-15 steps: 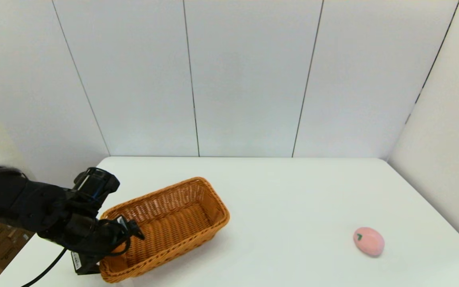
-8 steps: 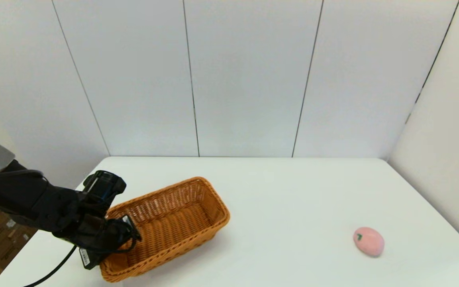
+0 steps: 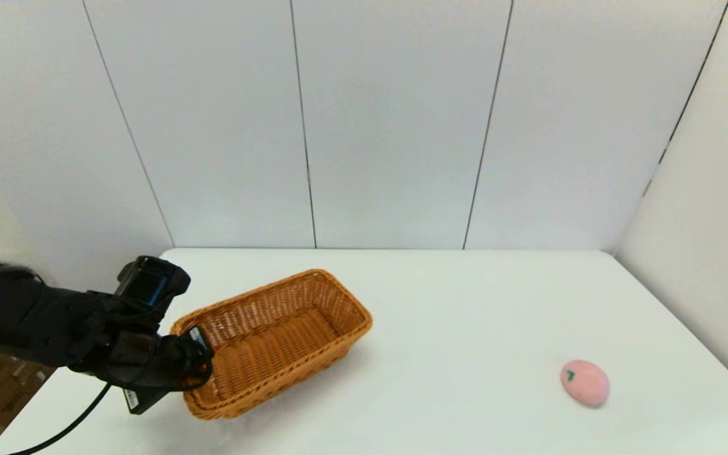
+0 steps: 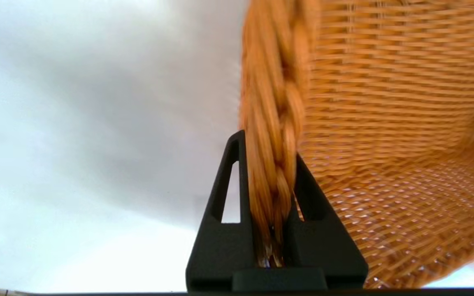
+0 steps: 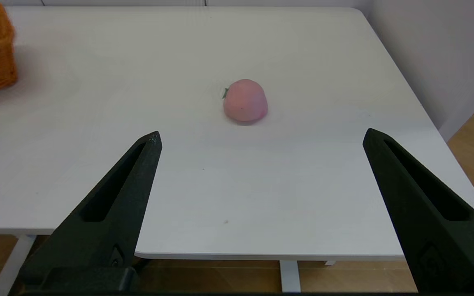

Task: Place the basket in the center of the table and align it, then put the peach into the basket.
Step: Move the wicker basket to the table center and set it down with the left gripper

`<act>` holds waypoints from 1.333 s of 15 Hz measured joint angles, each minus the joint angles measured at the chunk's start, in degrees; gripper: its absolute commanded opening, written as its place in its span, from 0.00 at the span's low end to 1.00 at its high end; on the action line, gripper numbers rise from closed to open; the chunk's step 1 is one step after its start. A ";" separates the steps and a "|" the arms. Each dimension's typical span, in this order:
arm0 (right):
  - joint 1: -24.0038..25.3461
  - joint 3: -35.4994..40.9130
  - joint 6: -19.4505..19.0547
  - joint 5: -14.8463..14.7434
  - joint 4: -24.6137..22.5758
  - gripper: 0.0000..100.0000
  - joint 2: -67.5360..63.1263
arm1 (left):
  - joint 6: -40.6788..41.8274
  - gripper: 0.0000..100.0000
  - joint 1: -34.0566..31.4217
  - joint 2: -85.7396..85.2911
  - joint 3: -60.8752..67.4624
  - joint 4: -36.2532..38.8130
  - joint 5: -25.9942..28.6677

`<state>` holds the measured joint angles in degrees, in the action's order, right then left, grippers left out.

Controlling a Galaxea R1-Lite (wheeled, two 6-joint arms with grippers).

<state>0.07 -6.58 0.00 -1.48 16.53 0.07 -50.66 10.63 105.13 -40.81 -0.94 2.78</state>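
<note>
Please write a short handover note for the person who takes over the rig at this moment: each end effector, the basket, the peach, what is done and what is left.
Left end effector: shut on the braided rim at the near-left end of the basket.
Right end effector: open, off the table's near edge, facing the peach.
Basket: on the left part of the table, at an angle, not centred.
Peach: on the table at the right, untouched.
Done: basket gripped.
Left: centre and align the basket, release it, then put the peach in.

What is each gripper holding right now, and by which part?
The left gripper is shut on the basket, pinching its braided rim at the near end. The right gripper holds nothing.
</note>
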 measured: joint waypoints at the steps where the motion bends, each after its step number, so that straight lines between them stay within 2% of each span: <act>1: -0.07 0.00 0.00 0.00 -0.02 1.00 0.00 | 0.06 0.00 0.77 -1.49 -0.06 -0.05 0.02; 5: 0.00 0.00 0.00 0.00 0.00 1.00 0.00 | 0.22 0.00 7.31 -7.14 -1.93 0.01 1.01; 10: 0.00 0.00 0.00 -0.01 0.00 1.00 0.00 | 2.44 0.00 15.86 -6.79 -7.80 0.12 4.99; 15: 0.00 0.00 0.00 0.00 -0.02 1.00 0.00 | 5.68 0.00 17.44 0.95 -10.47 2.34 10.30; 20: 0.00 0.00 0.00 -0.01 0.00 1.00 0.00 | 9.68 0.00 18.25 7.79 -9.85 6.67 10.84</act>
<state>0.07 -6.58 0.00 -1.49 16.53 0.07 -40.98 28.88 112.92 -50.66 5.73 13.62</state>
